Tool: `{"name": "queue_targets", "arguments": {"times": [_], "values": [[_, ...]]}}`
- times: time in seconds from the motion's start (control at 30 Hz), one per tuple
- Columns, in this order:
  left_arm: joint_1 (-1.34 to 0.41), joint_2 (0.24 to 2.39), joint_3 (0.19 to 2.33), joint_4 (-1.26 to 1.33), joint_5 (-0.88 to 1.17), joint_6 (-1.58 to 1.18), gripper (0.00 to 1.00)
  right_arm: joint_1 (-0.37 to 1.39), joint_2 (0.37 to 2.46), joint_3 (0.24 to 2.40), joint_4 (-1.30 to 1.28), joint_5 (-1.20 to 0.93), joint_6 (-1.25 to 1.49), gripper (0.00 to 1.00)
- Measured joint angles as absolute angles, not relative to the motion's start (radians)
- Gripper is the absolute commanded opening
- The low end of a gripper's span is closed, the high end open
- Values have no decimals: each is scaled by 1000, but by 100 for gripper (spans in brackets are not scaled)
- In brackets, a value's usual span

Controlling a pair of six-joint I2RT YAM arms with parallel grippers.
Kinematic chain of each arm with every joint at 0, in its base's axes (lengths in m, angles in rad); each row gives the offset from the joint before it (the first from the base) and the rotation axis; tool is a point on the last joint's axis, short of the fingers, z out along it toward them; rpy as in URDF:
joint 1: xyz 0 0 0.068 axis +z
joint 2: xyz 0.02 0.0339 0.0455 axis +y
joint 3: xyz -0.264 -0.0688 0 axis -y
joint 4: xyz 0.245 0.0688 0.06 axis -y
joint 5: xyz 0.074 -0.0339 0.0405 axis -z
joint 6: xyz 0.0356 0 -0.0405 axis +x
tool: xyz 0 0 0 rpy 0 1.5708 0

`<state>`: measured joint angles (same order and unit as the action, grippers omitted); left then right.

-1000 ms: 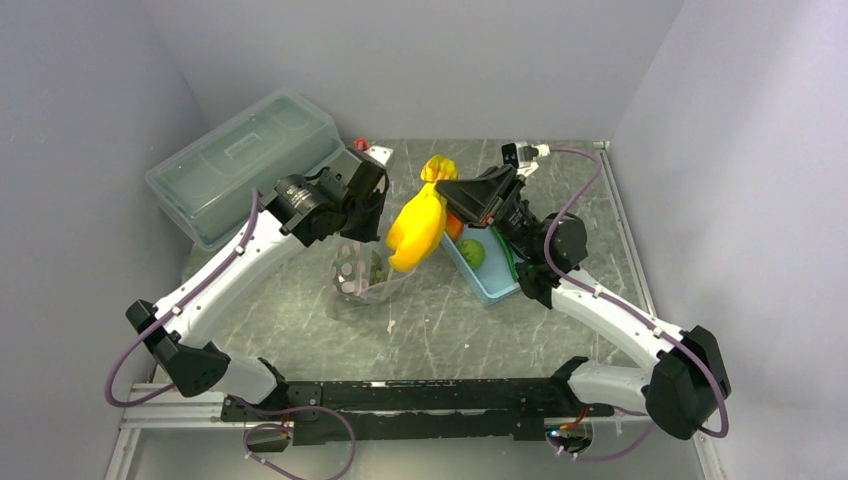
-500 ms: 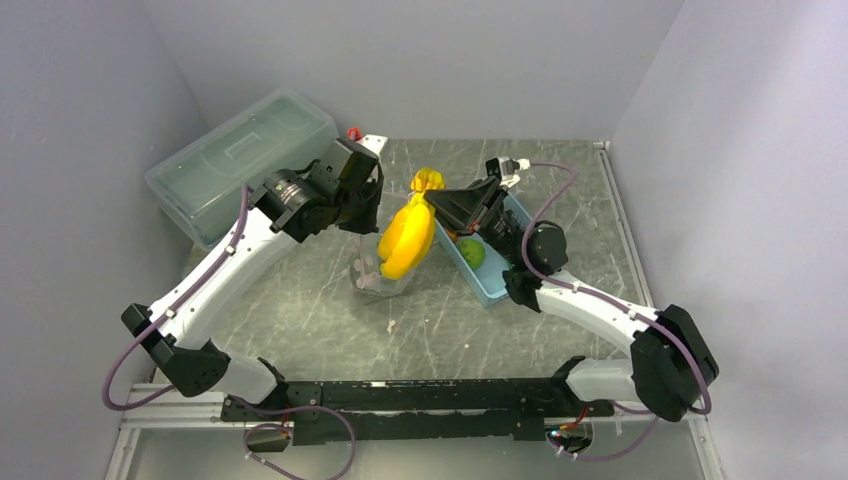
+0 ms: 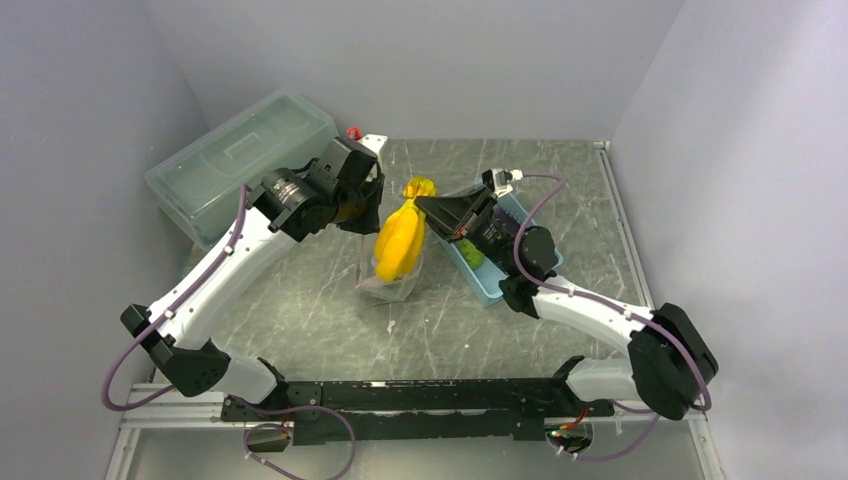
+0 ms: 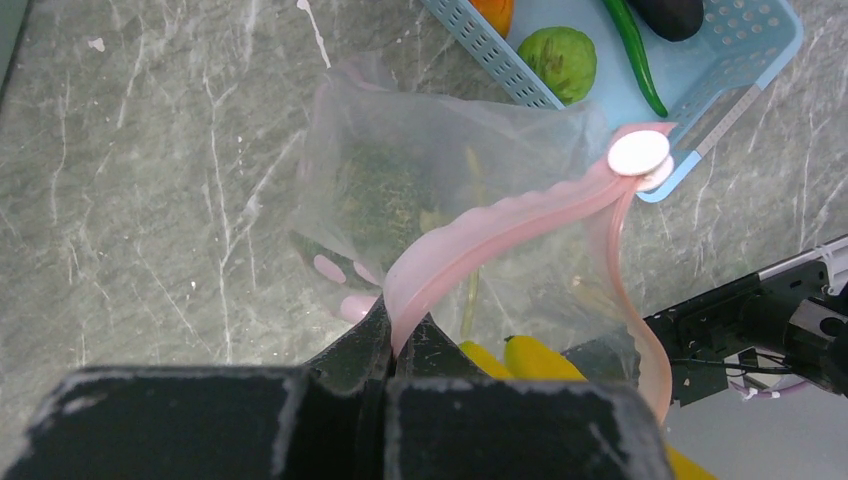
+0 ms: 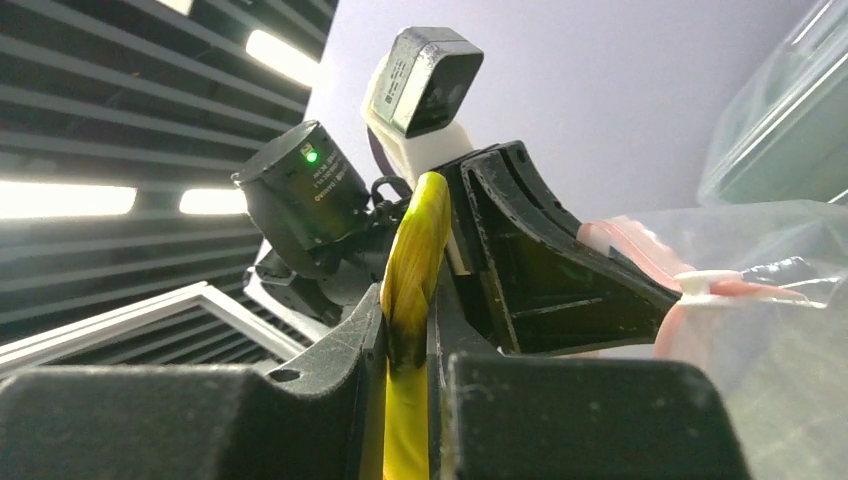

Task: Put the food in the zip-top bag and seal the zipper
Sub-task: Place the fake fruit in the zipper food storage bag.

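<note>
At the far left of the tabletop (image 3: 300,320), a translucent lidded box (image 3: 240,160) sits against the wall, its near corner hidden behind the left arm. The left gripper (image 4: 392,335) is pinched fully closed on the pink zipper (image 4: 500,225), holding up one lip of the zip-top bag (image 4: 450,170). From overhead its fingertips are lost under the wrist. The bag's mouth gapes, with the other lip curving down toward the bottom right of the left wrist view. A white slider (image 4: 640,153) sits at the strip's end. Through the cloudy plastic a dull-green lump (image 4: 380,195) lies in the bag, its outline blurred.

Just right of the left gripper, the bananas (image 3: 400,240) hang upright over the bag's mouth. Their tips show at the bottom of the left wrist view, but whether they are already inside the mouth cannot be told. The right gripper (image 5: 408,345) is clamped on the bananas' stem, its jaws nearly together with only the stem between them. Its own camera shows the stem, with the left gripper and part of the bag beyond it.

Farther right, the light-blue basket (image 4: 740,60) lies just beside the bag, partly under the right arm. It holds a round green fruit (image 4: 557,62), a thin green pepper (image 4: 632,50), an orange piece (image 4: 492,12) and a dark item (image 4: 668,15). The last two are cut off at the top of the view.
</note>
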<state>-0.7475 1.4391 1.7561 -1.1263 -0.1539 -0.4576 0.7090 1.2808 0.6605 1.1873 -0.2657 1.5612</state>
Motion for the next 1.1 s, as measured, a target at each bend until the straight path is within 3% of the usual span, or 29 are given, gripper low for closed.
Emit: {"name": "queue_targets", "arguments": {"times": [0.4,1.1], "values": [[-746,1439,1750,-1118,-117,-469,0,757,1159,628,913,-55,1430,0],[-745,1439,1734,-1111,-111,-492,0,904,1179,582,751,76,1354,0]]}}
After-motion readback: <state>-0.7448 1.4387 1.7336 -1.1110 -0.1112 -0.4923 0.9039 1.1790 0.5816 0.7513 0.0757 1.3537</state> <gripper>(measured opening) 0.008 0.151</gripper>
